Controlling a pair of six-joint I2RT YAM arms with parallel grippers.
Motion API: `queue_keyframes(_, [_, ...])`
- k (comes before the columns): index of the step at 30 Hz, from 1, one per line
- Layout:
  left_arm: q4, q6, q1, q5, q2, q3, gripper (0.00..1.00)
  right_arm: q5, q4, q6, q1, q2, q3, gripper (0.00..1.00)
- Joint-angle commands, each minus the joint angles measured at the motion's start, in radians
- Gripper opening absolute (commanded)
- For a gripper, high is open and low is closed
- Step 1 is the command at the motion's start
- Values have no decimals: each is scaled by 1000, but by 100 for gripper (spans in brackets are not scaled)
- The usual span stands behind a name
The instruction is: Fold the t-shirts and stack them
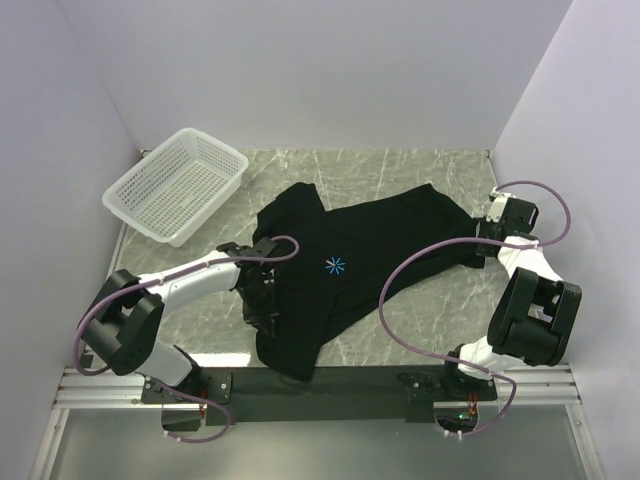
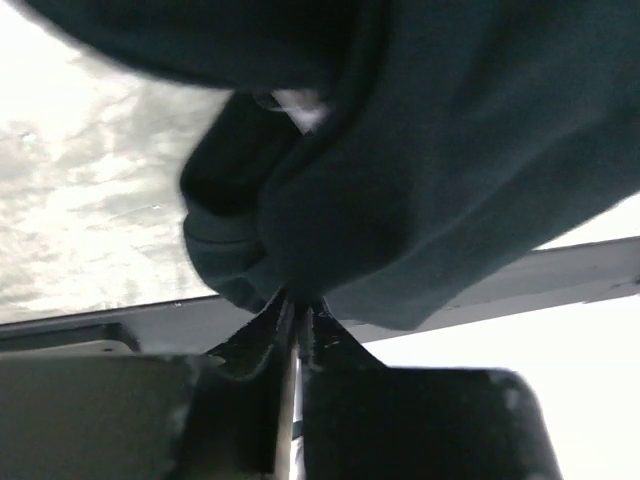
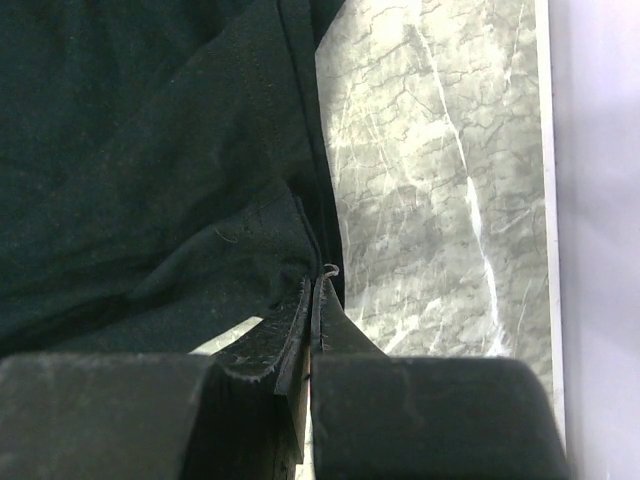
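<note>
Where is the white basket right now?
In the top view, the white basket sits at the far left corner of the table. It is up and to the left of the black t-shirt, close to it but not touching.

Black-and-white arms (image 1: 190, 272) carry looped purple cables (image 1: 384, 300).

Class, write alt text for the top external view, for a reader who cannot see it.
A black t-shirt lies rumpled on a marble table. The left tool pinches its left edge and the right tool its right edge; a white mesh basket sits at far left.
</note>
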Motion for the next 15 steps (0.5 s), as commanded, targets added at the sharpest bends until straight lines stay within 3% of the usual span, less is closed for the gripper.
queue_keyframes(1, [6, 25, -10, -8, 5, 127, 1, -10, 15, 1, -11, -36, 34, 0])
queue_keyframes(6, [-86, 94, -10, -116, 47, 313, 1, -18, 12, -7, -13, -43, 28, 0])
queue_keyframes(15, [-48, 212, 19, -330, 201, 558, 1, -23, 15, -17, -13, -49, 13, 0])
